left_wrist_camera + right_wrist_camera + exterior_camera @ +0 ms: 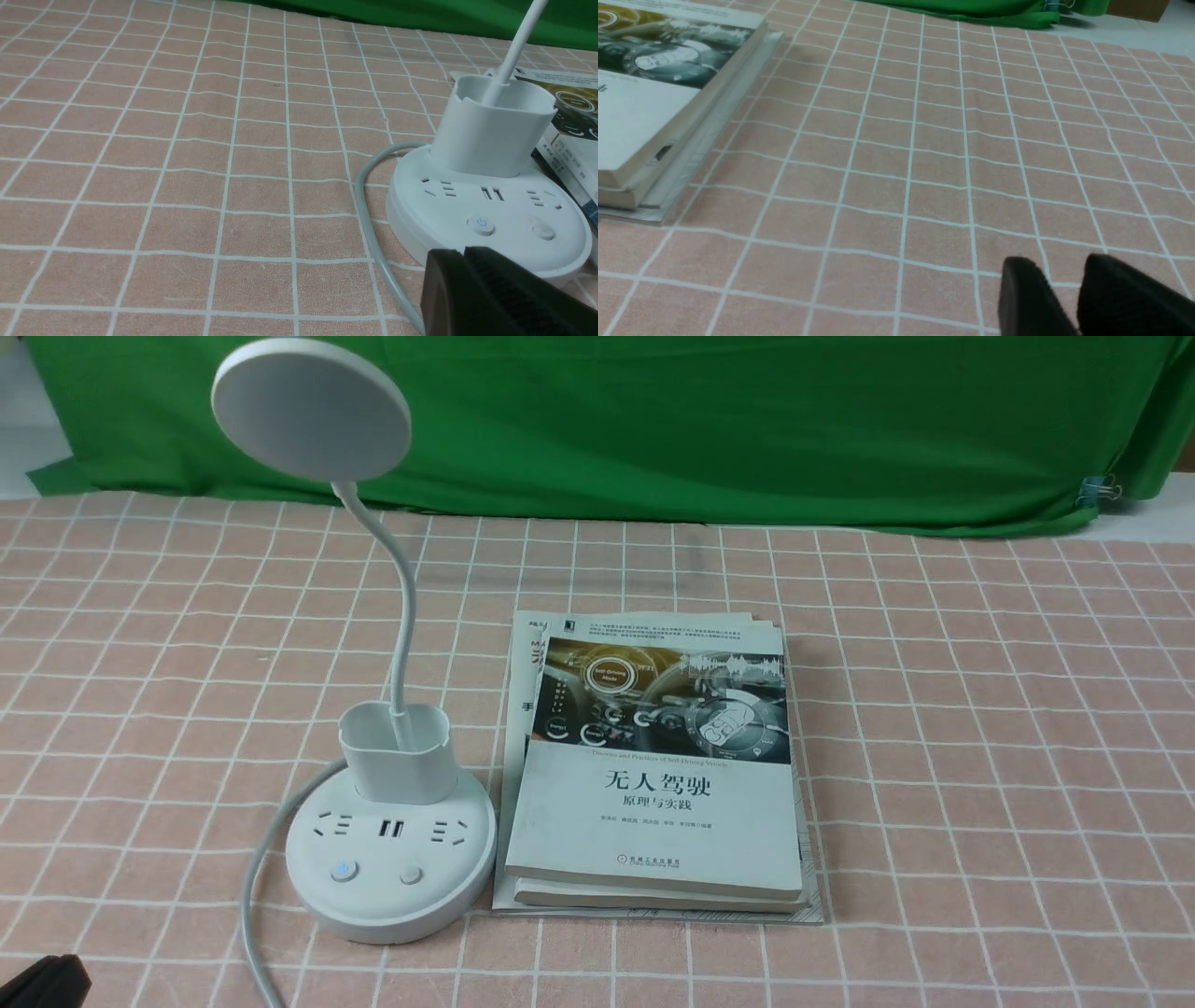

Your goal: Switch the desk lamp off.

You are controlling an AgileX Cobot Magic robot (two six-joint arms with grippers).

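Observation:
The white desk lamp stands at the front left of the table, with its round disc head (311,409) on a thin bent neck, a cup-like holder (396,752) and a round base (387,896). The base carries sockets and two buttons: the left button (344,871) shows a blue glow, the right button (411,875) is plain. In the left wrist view the base (420,210) and the blue-lit button (480,225) lie just beyond my left gripper (462,252), which is shut and empty. That gripper shows at the bottom-left corner of the front view (42,980). My right gripper (1057,262) is slightly open and empty over bare cloth.
A stack of books (653,775) lies right of the lamp base, almost touching it, and shows in the right wrist view (654,93). The lamp's white cord (257,859) curves from the base toward the front edge. A pink checked cloth (980,756) covers the table. A green backdrop (747,420) hangs behind.

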